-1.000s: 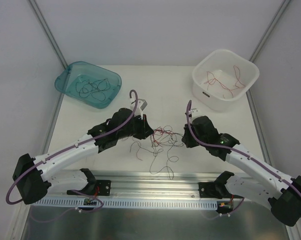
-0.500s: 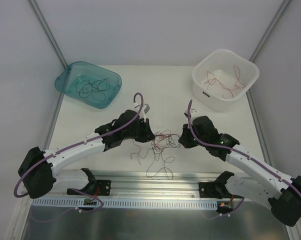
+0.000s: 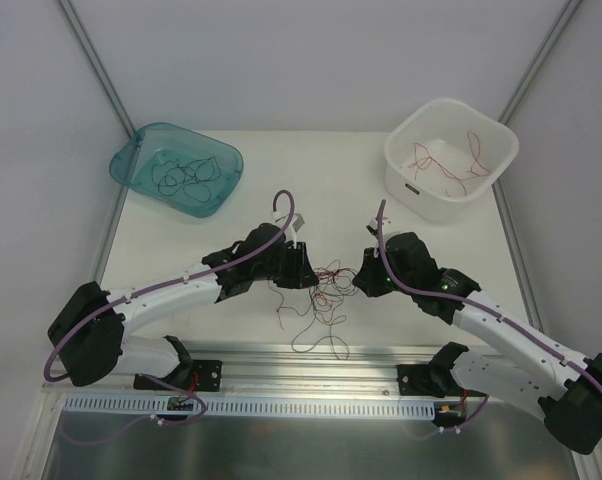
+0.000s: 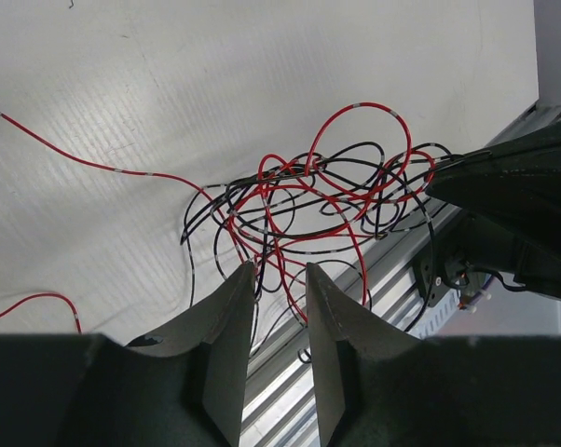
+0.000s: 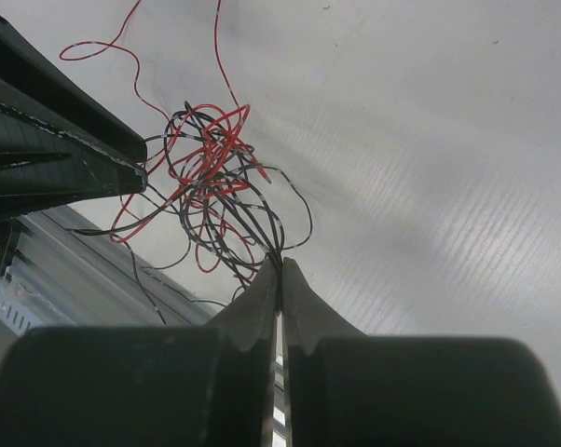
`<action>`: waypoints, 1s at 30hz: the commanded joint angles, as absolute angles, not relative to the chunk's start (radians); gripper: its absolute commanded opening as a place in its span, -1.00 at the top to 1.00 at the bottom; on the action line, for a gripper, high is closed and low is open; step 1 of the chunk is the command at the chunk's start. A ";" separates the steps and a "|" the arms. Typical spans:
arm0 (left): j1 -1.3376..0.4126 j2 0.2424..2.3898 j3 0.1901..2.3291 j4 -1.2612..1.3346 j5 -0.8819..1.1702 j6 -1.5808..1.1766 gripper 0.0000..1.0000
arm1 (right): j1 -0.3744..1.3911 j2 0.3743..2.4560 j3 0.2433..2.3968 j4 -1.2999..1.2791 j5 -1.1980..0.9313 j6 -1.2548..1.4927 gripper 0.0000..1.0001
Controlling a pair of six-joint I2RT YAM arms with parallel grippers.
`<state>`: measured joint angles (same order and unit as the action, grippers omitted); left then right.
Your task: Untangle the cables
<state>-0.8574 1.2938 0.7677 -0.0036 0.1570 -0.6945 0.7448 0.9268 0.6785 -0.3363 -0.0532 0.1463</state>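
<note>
Right wrist view: right fingers (image 5: 258,300) pressed together, pinching curly black strands of the cables (image 5: 211,177). Left wrist view: left fingers (image 4: 226,321) slightly parted at the wiry red-black tangle. Overhead: it hangs above the counter (image 3: 311,180) between them.

left tool (image 4: 279,270) slightly parted, right tool (image 5: 280,267) pinched closed; they face each other, tips near.

Cables (image 3: 326,285) red and black mixed, red strands carrying small pale bands. Table (image 3: 311,170) white, fine ribbed lines. Left bin (image 3: 230,158) translucent teal, right tub (image 3: 443,205) white. Left arm (image 3: 171,295), right arm (image 3: 511,335) white, black joints, purple hoses (image 3: 282,195).
</note>
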 commanded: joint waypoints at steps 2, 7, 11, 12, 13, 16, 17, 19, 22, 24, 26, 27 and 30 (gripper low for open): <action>-0.857 1.279 0.730 0.049 0.161 -0.695 0.44 | 0.752 0.897 0.693 -0.308 -0.054 0.158 0.99; -0.857 1.246 0.692 0.075 0.153 -0.672 0.54 | 0.750 0.894 0.696 -0.308 -0.058 0.156 0.99; -0.857 1.220 0.654 0.123 0.166 -0.629 0.57 | 0.752 0.893 0.696 -0.307 -0.064 0.156 0.99; -0.857 1.220 0.650 0.135 0.178 -0.621 0.57 | 0.750 0.891 0.696 -0.304 -0.067 0.156 0.99; -0.857 1.221 0.647 0.147 0.187 -0.615 0.56 | 0.752 0.891 0.696 -0.301 -0.074 0.158 0.99; -0.857 1.229 0.627 0.205 0.196 -0.598 0.53 | 0.752 0.894 0.701 -0.298 -0.078 0.160 0.99; -0.857 1.230 0.617 0.230 0.198 -0.591 0.52 | 0.752 0.894 0.704 -0.298 -0.078 0.158 0.99; -0.857 1.238 0.609 0.245 0.189 -0.589 0.53 | 0.753 0.894 0.704 -0.298 -0.081 0.158 0.99; -0.858 1.236 0.594 0.276 0.196 -0.603 0.54 | 0.753 0.896 0.706 -0.296 -0.086 0.161 0.99; -0.858 1.230 0.588 0.287 0.198 -0.607 0.49 | 0.753 0.899 0.707 -0.296 -0.086 0.158 0.99; -0.858 1.201 0.575 0.287 0.164 -0.621 0.37 | 0.752 0.900 0.704 -0.295 -0.084 0.160 0.99; -0.857 1.186 0.568 0.287 0.143 -0.630 0.19 | 0.753 0.900 0.704 -0.296 -0.083 0.160 0.99; -0.857 1.120 0.542 0.287 0.072 -0.661 -0.04 | 0.753 0.900 0.701 -0.295 -0.083 0.158 0.99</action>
<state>-0.8574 1.1938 0.5617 0.2279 0.1455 -0.6434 0.7479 0.9150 0.6785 -0.3325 -0.0685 0.1486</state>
